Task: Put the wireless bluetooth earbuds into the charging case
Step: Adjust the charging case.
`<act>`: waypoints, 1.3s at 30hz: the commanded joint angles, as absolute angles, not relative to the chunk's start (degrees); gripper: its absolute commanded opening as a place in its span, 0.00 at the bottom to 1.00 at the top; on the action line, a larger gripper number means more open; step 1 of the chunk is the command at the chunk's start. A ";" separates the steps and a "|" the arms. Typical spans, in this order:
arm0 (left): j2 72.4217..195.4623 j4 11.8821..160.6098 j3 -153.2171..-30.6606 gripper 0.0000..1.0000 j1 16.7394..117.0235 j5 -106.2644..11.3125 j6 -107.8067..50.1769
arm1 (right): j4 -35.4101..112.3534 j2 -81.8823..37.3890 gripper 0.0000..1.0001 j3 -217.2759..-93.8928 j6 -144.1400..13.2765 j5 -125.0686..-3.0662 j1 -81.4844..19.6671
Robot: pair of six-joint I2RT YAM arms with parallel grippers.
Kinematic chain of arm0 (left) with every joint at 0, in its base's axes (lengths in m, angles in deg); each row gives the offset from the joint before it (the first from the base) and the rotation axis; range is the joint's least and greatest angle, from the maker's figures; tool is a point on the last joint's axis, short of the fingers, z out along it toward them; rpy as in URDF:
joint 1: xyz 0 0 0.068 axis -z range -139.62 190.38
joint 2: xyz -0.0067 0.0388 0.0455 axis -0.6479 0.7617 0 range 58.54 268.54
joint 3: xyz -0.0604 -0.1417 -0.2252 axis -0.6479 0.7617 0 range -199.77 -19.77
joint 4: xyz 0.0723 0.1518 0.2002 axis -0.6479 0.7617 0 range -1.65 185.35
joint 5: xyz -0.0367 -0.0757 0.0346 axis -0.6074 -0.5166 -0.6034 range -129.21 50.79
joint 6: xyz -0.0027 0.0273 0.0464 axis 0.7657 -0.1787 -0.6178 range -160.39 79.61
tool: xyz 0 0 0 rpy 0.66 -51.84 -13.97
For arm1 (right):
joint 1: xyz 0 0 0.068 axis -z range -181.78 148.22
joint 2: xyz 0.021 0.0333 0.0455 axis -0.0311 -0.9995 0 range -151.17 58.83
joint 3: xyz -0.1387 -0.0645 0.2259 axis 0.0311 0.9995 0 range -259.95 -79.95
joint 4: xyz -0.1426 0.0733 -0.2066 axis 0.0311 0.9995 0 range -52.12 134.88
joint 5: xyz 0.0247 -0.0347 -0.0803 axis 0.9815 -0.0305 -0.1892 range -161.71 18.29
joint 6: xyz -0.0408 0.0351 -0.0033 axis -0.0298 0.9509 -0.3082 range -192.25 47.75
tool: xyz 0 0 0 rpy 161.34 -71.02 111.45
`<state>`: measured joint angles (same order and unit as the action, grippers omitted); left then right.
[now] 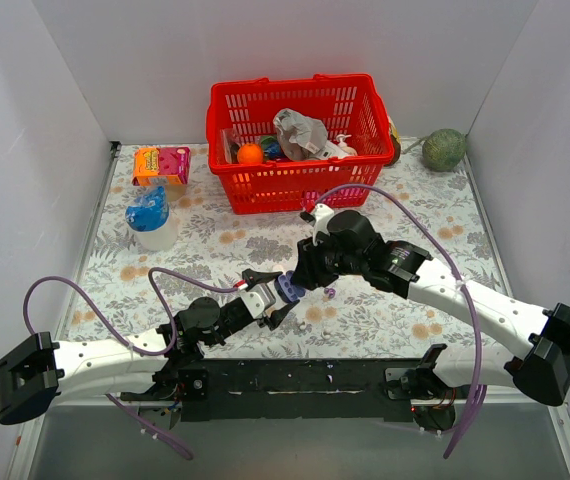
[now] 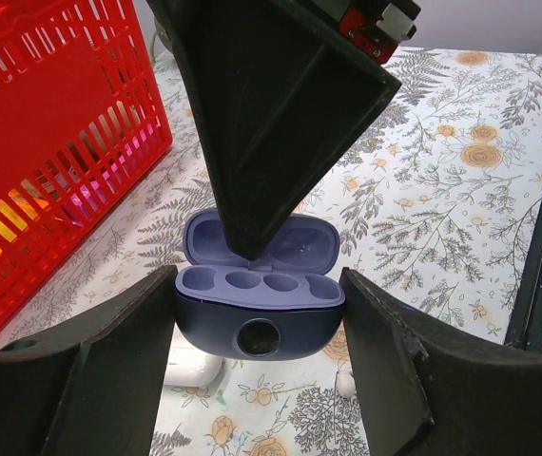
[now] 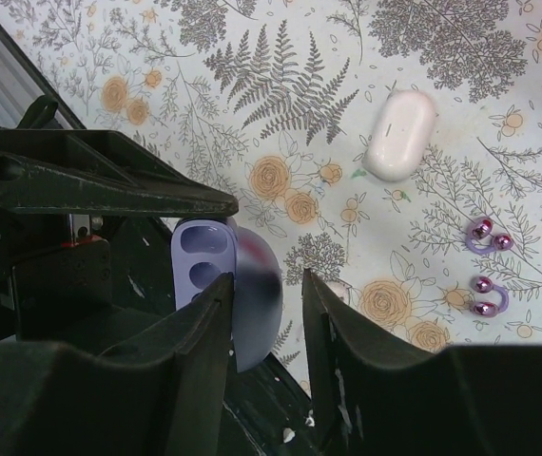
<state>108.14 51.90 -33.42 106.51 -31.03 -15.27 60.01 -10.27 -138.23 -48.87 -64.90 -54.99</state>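
My left gripper point(image 2: 259, 285) is shut on the open purple charging case point(image 2: 257, 318) and holds it above the table; its sockets are empty. My right gripper point(image 3: 266, 280) is open and straddles the raised lid point(image 3: 252, 294). One finger point(image 2: 271, 123) reaches into the lid; there is a gap to the other finger. Two glossy purple earbuds point(image 3: 488, 235) point(image 3: 488, 296) lie on the cloth to the right. A pale whitish piece point(image 2: 345, 383) lies under the case. In the top view both grippers point(image 1: 270, 300) point(image 1: 303, 275) meet at the case point(image 1: 287, 288).
A white oval case point(image 3: 400, 134) lies on the floral cloth. A red basket point(image 1: 300, 140) full of items stands at the back. A white cup with a blue object point(image 1: 152, 222), an orange and pink box point(image 1: 161, 163) and a green ball point(image 1: 444, 149) stand around it.
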 commanded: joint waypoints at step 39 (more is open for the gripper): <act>101.59 67.81 -45.61 0.98 91.64 -71.95 20.04 | 68.02 -1.12 0.01 -148.33 -86.30 -86.30 -65.32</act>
<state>99.62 68.67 -44.35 99.17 -42.46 9.36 70.72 -5.46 -148.79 -76.30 -83.37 -62.27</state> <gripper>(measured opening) 0.981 0.075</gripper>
